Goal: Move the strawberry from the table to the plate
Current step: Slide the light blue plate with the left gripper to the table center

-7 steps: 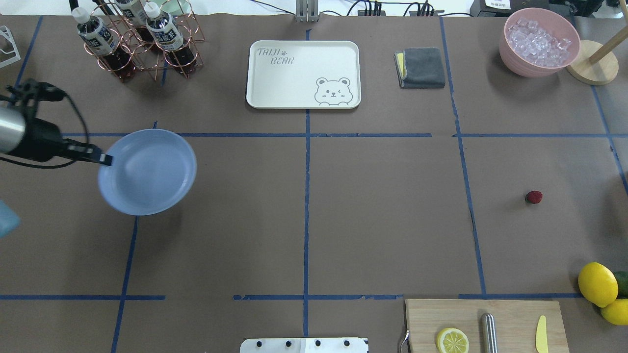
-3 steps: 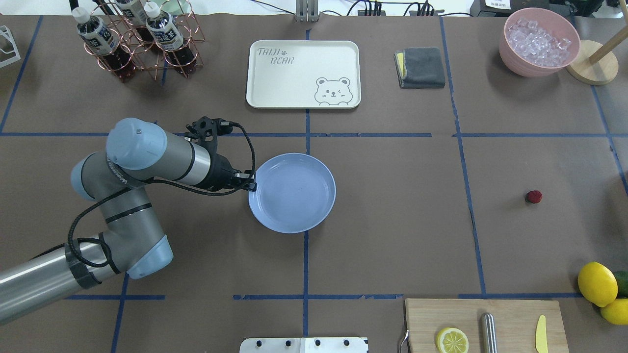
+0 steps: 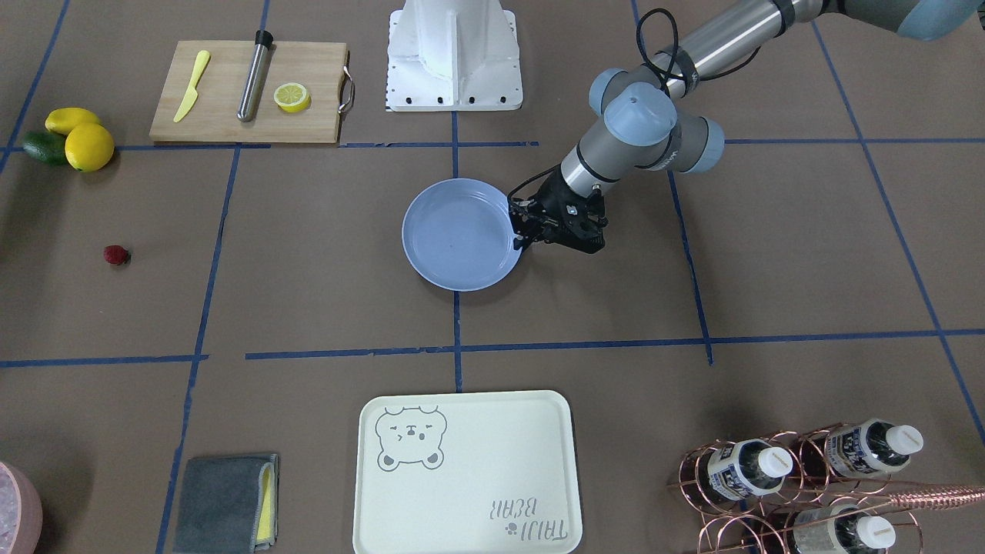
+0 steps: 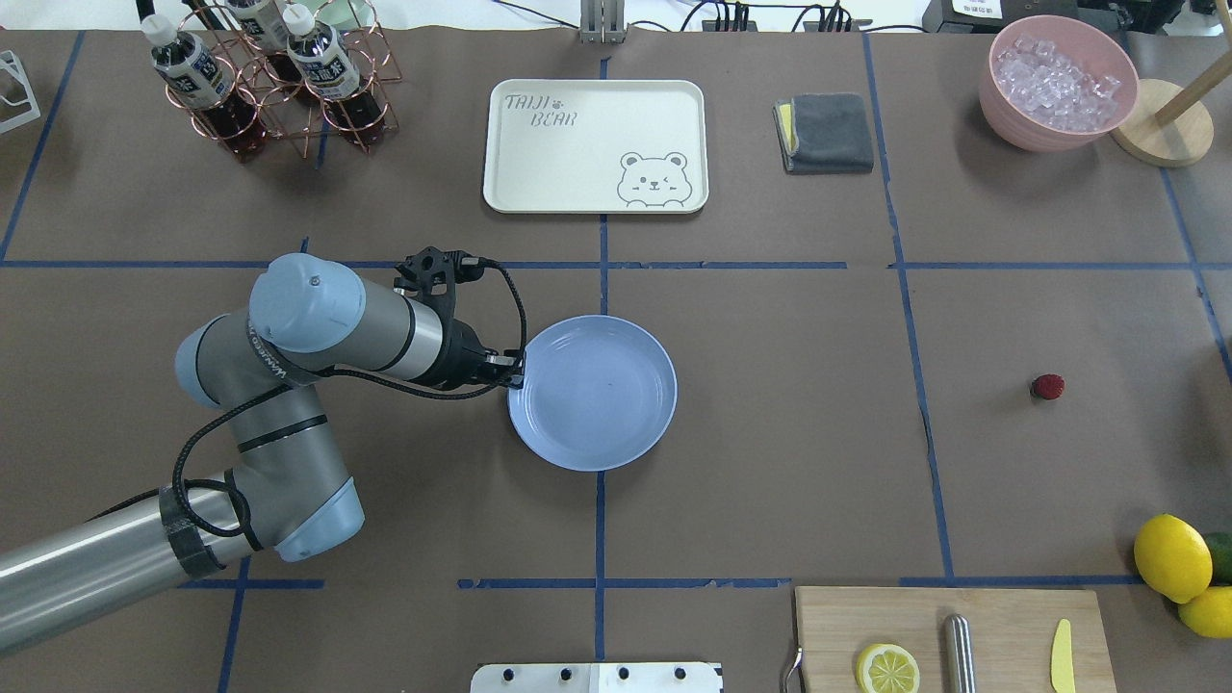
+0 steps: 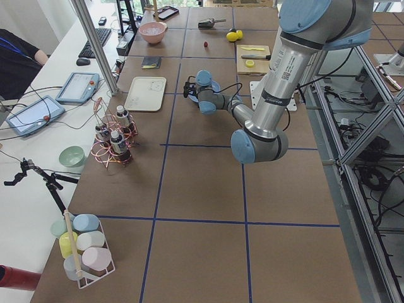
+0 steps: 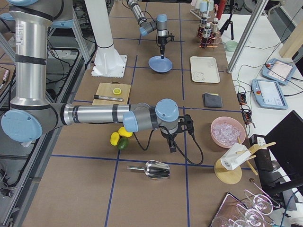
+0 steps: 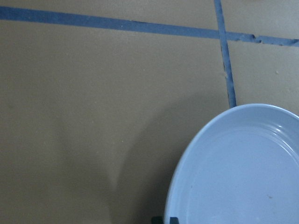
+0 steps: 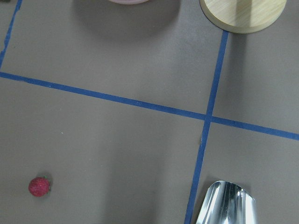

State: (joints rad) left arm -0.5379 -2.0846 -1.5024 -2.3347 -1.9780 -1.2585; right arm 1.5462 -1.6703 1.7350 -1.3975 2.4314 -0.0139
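**At mid-table: plate carried in, berry not yet touched**

Over the centre tape line, my left gripper (image 4: 515,371) has the plate (image 4: 597,395) pinched by its near rim, jaws narrow on the edge. A second ago that plate was out at the far left of the table (image 4: 770,433). Less than half a second ago it had reached the middle, and now it sits a little further right and nearer the robot, so the carry is slowing down. From the wide shadow in the left wrist view I judge it may be slightly raised or tilted, though I cannot say for sure that it is off the surface.

The strawberry (image 4: 1047,387) has not moved. It lies alone on the right half, well apart from the plate, and nothing touches it. My right wrist view has it low and to the left, with a metal scoop (image 8: 226,203) at the bottom edge.

The right gripper (image 6: 173,147) shows only in the side view, hanging over the table, and I cannot tell whether it is wide or narrow. As I read it, the plate has been brought within reach, and the actual pick is all still to do.
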